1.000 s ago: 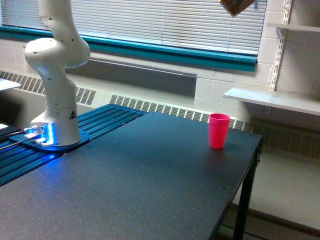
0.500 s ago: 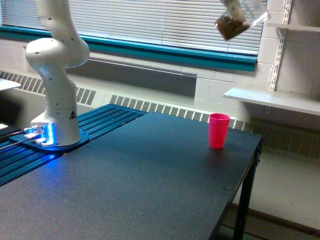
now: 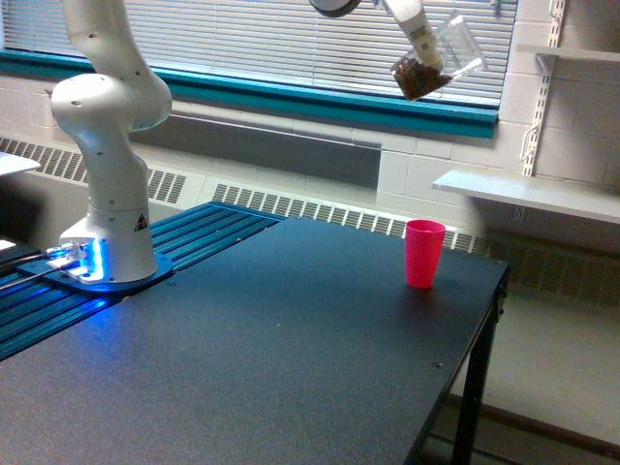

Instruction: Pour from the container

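High in the exterior view, my gripper (image 3: 423, 44) is shut on the container (image 3: 436, 66), a small clear cup held tilted, mouth up toward the exterior view's right. Brown granular bits lie heaped in its lower left end. It hangs well above the table, roughly over the pink cup (image 3: 424, 253), which stands upright near the table's far right corner. Only one finger (image 3: 415, 24) of the gripper shows clearly; the rest of the hand is cut off by the top edge.
The arm's white base (image 3: 105, 184) stands on a blue slatted plate at the exterior view's left. The dark table (image 3: 252, 358) ends at an edge on the right, near the pink cup. White wall shelves (image 3: 528, 194) lie behind on the right.
The container has come down and moved toward the exterior view's left, from the top edge into full view, and part of the gripper now shows.
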Tool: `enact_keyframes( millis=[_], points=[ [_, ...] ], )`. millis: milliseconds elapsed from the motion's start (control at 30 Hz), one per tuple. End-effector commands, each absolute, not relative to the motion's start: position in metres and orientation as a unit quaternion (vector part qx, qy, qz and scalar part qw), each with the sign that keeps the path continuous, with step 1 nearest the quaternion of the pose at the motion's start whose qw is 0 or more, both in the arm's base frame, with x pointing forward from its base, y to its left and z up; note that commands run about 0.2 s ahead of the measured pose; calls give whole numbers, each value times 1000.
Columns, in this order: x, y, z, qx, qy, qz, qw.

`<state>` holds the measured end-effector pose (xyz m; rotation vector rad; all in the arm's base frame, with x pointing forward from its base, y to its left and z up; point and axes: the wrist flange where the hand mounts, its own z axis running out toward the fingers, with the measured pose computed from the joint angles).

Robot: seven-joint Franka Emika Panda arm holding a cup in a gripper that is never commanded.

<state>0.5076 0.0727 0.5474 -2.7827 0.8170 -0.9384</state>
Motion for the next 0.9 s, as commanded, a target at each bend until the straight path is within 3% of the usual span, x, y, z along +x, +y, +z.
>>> enact_keyframes(
  millis=[33,900],
  points=[
    [485,113,534,-915,264,-301,54],
    [435,194,430,-947,231,-221,38]
  ],
)
